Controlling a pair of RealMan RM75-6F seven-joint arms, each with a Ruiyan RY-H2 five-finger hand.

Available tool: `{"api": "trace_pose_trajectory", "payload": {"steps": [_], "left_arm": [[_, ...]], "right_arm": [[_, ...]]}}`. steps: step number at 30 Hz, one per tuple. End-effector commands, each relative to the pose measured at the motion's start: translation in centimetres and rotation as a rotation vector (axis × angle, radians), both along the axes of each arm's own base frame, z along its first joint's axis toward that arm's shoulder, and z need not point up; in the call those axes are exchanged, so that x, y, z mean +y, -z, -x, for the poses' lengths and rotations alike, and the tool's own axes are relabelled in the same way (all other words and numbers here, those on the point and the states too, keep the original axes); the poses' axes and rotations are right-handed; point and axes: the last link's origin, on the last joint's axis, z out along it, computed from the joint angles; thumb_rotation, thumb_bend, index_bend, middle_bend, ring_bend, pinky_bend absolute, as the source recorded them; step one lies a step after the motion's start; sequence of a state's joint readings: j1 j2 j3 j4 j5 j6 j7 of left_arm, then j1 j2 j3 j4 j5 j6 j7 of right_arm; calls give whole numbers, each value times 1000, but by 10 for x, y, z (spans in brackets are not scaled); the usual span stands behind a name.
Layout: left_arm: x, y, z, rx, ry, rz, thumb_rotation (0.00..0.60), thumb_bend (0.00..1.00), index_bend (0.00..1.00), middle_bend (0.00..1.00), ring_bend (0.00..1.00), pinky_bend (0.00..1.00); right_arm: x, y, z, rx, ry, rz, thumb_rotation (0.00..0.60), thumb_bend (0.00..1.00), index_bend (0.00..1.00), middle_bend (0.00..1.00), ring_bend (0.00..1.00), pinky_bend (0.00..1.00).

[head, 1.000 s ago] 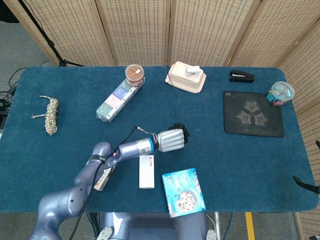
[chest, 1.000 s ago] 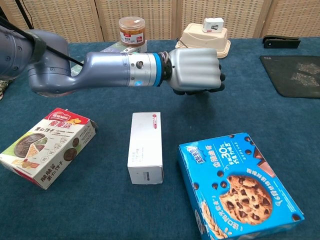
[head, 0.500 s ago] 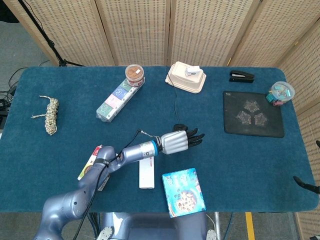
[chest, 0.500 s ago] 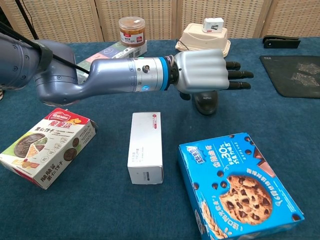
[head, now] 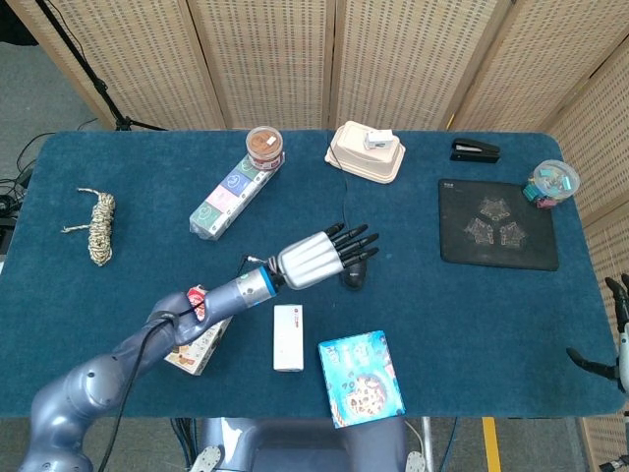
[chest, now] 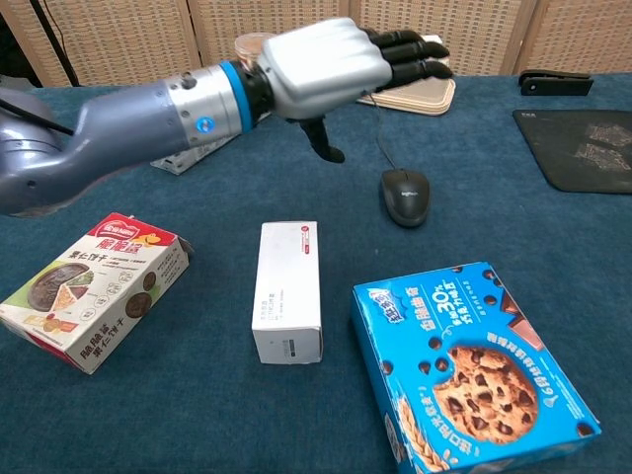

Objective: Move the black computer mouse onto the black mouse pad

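Nearest the robot, a blue cookie box [chest: 472, 365], a white carton [chest: 287, 290] and a snack box [chest: 91, 286] lie flat on the blue desk [head: 118, 295], out of the route. Beyond them the black computer mouse [chest: 405, 195] sits free on the cloth, its cable [chest: 377, 138] trailing back toward the beige lidded container [head: 366, 152]. The left hand [chest: 331, 64] hovers above and just left of the mouse, fingers spread and holding nothing, so no grasp exists. The right hand [head: 620, 329] barely shows at the desk's right edge; its fingers look apart. Far right, well apart from the mouse, lies the black mouse pad [head: 498, 224], three clear star-shaped pieces on it, beside a stapler [head: 475, 149].
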State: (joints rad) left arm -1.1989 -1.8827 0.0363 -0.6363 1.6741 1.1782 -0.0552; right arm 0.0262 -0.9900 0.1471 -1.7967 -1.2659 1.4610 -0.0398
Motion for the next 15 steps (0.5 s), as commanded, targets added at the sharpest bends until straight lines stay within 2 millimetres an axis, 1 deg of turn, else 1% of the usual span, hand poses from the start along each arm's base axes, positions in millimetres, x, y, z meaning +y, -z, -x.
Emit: {"api": "trace_pose_trajectory", "payload": {"steps": [1,2,4,5,6,9,11,15], "left_arm": [[4,-72,43,-133,-167,-28,600,55,0,0,0,225],[2,-82,50,-143,-195,-30,600,54,0,0,0,215],[-5,-106,72,-171,-277,-28,600,51,0,0,0,174],[-8,-113,77,-175,-293,-31,600,49,0,0,0,159],[-14,-125,87,-185,-325,-41,600,48,0,0,0,138],[-30,-148,113,-214,-422,-63,600,46,0,0,0,94],[-44,-160,128,-256,-484,-49,600,46,0,0,0,84],[-63,-174,157,-312,-569,-47,600,46,0,0,0,45]], "right_arm": [[-4,5,1,6,6,-9,600,0,0,0,0,0],[-6,7,1,5,7,-10,600,0,0,0,0,0],[-13,11,2,5,3,-6,600,0,0,0,0,0],[-16,12,2,8,3,-5,600,0,0,0,0,0],[-21,15,1,15,0,-4,600,0,0,0,0,0],[-37,21,-2,33,-10,-7,600,0,0,0,0,0],[-51,27,-7,35,-14,-9,600,0,0,0,0,0],[-76,39,-23,-31,-25,-23,600,0,0,0,0,0]]}}
